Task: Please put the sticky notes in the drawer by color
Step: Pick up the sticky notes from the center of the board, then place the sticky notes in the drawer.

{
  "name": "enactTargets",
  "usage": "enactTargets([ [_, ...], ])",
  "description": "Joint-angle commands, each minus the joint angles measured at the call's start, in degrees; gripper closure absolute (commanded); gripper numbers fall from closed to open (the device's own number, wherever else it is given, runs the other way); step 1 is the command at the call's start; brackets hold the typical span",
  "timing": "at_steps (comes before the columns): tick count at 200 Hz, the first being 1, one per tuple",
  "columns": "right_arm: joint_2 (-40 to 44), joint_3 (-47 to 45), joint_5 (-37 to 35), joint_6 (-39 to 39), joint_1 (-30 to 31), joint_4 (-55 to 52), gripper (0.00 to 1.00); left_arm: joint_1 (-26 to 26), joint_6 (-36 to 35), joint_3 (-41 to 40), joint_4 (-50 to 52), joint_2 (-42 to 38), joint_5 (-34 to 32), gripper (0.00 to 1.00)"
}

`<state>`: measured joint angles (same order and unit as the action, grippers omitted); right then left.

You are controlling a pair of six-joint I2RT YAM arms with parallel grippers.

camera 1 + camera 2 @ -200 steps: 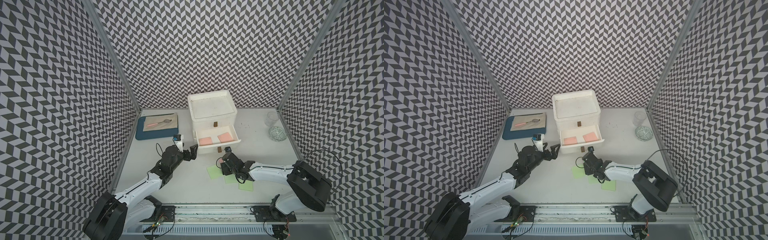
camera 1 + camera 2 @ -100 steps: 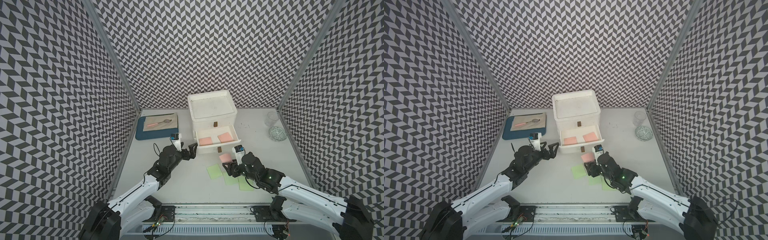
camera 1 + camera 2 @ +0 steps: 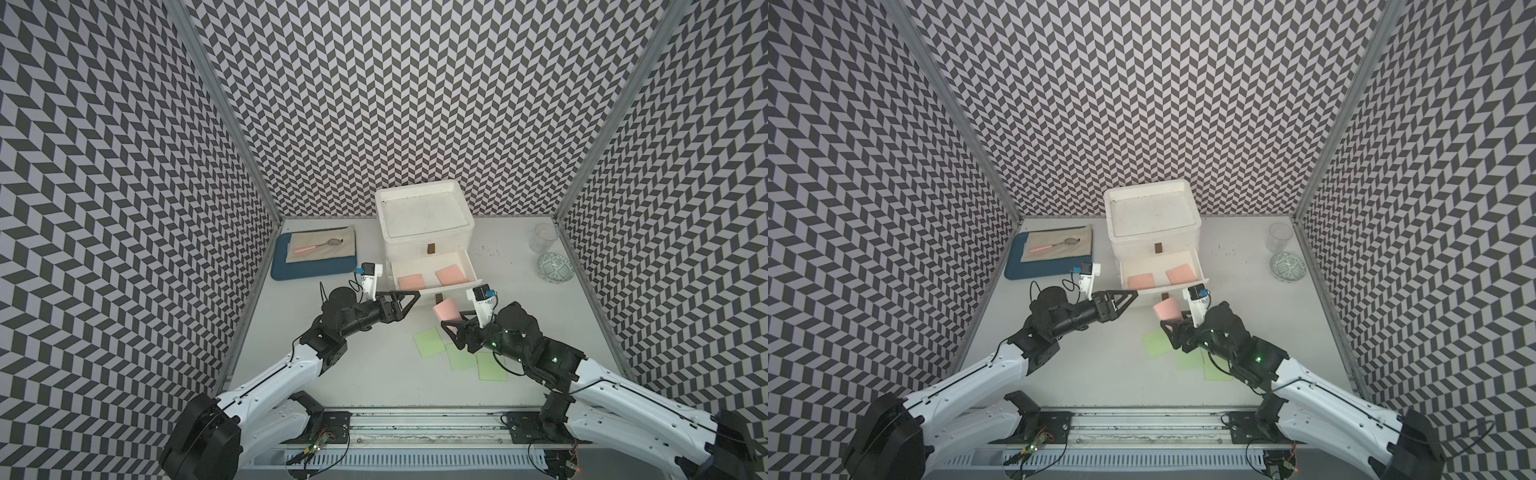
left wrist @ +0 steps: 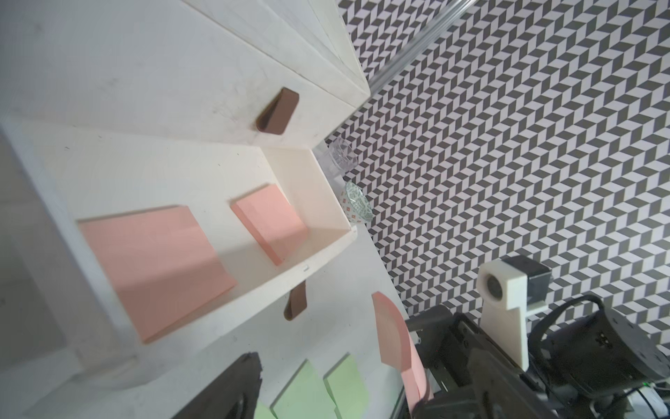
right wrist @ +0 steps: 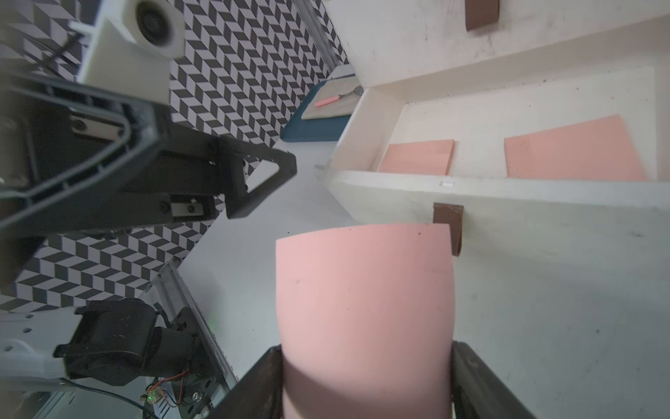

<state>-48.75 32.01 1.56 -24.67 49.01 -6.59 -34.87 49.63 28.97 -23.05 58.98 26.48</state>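
Right gripper (image 5: 366, 384): closed on one salmon-pink square paper sticky note (image 5: 362, 290), which bows between the jaws just in front of the pulled-out drawer (image 3: 432, 288) of the white plastic three-drawer unit (image 3: 409, 245) at far centre. Two pink notes (image 3: 411, 281) lie inside that drawer. Left gripper (image 3: 409, 305): jaws wide, empty, beside the drawer's left front corner. Three light green notes (image 3: 429, 343) lie on the table (image 3: 374, 374), near right.

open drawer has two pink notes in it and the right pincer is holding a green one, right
No, the right wrist view shows the note in the right pincer is pink, not green. The open drawer does hold two pink notes.
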Motion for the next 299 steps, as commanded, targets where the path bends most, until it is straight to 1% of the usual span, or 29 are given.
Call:
enactTargets([
  [1, -0.44, 2.14, 0.1, 1.4, 0.29, 5.92, 0.28, -1.99, 3.33, 2.7, -3.36, -0.66, 2.09, 0.11],
  [16, -0.62, 2.7, 0.41, 1.71, 0.29, 6.69, 0.28, -3.06, 4.48, 2.83, -3.83, -0.53, 1.31, 0.15],
  [50, -1.32, 3.38, 1.16, 2.07, 0.29, 8.57, 0.27, -4.2, 6.05, 3.56, -5.27, 1.88, 1.2, 0.21],
  [66, -1.62, 3.72, 2.35, 2.0, 0.29, 8.66, 0.27, -4.91, 6.25, 4.45, -5.89, 3.5, 1.21, 0.21],
  [88, -1.43, 3.59, 2.13, 2.45, 0.29, 8.52, 0.27, -5.77, 6.51, 5.64, -6.81, 5.36, 1.3, 0.24],
  [99, -1.46, 3.67, 2.25, 2.69, 0.29, 8.23, 0.27, -6.06, 6.51, 6.24, -6.81, 6.01, 1.07, 0.26],
  [104, -1.51, 3.61, 2.32, 2.75, 0.29, 8.17, 0.26, -6.21, 6.49, 6.44, -6.97, 6.26, 0.95, 0.32],
  [108, -1.45, 3.59, 2.33, 2.89, 0.25, 8.23, 0.26, -6.27, 6.52, 6.63, -6.96, 6.46, 0.87, 0.35],
  [121, -1.69, 3.5, 2.23, 3.42, 0.27, 8.04, 0.26, -6.6, 6.63, 7.02, -7.22, 7.31, 0.63, 0.38],
  [136, -1.94, 3.75, 1.95, 3.89, 0.29, 7.55, 0.25, -6.85, 6.82, 7.48, -7.67, 8.28, 0.8, 0.51],
  [146, -1.83, 3.68, 1.48, 4.26, 0.29, 7.46, 0.25, -6.92, 6.97, 7.83, -7.73, 8.9, 1.18, 0.57],
  [166, -1.45, 3.18, 0.2, 4.7, 0.29, 8.22, 0.24, -6.96, 7.01, 8.2, -8.14, 9.59, 1.21, 0.6],
  [173, -1.27, 3.0, -0.19, 4.71, 0.25, 8.45, 0.24, -6.96, 6.96, 8.15, -8.34, 9.45, 0.8, 0.68],
  [187, -0.79, 3.16, -0.97, 4.82, 0.29, 8.68, 0.23, -6.96, 6.96, 8.02, -8.23, 9.01, 0.05, 0.78],
  [193, -0.63, 3.21, -1.32, 4.97, 0.29, 8.62, 0.23, -6.96, 6.74, 7.94, -8.15, 8.8, -0.11, 0.85],
  [199, -0.44, 3.36, -1.59, 5.03, 0.29, 8.57, 0.22, -6.95, 6.19, 8.11, -7.65, 8.55, -0.13, 0.89],
  [212, -0.25, 3.67, -2.2, 5.33, 0.29, 8.02, 0.19, -6.86, 4.67, 8.87, -5.06, 7.86, -0.8, 0.93],
  [230, -0.2, 3.85, -2.86, 4.61, 0.02, 7.45, 0.16, -6.53, 2.32, 10.01, -0.61, 6.37, -2.63, 0.93],
  [246, -0.5, 4.34, 0.33, 3.94, -1.59, 7.12, 0.13, -5.46, 1.13, 10.35, 1.71, 4.91, -3.29, 0.94],
  [262, -0.56, 5.08, 6.21, 3.35, -4.52, 6.63, 0.11, -3.34, 0.04, 10.84, 3.93, 3.7, -2.4, 0.95],
  [270, -0.51, 5.46, 9.49, 3.03, -6.41, 6.5, 0.08, -1.99, -0.34, 11.04, 4.7, 3.34, -1.36, 0.95],
  [286, -0.48, 5.83, 17.93, 1.79, -11.74, 6.87, 0.05, 0.97, -0.46, 11.2, 4.77, 3.12, 2.39, 0.95],
  [299, -1.42, 5.95, 26.96, 0.06, -16.53, 8.29, 0.04, 3.02, -0.68, 11.72, 4.68, 3.34, 6.26, 0.95],
])
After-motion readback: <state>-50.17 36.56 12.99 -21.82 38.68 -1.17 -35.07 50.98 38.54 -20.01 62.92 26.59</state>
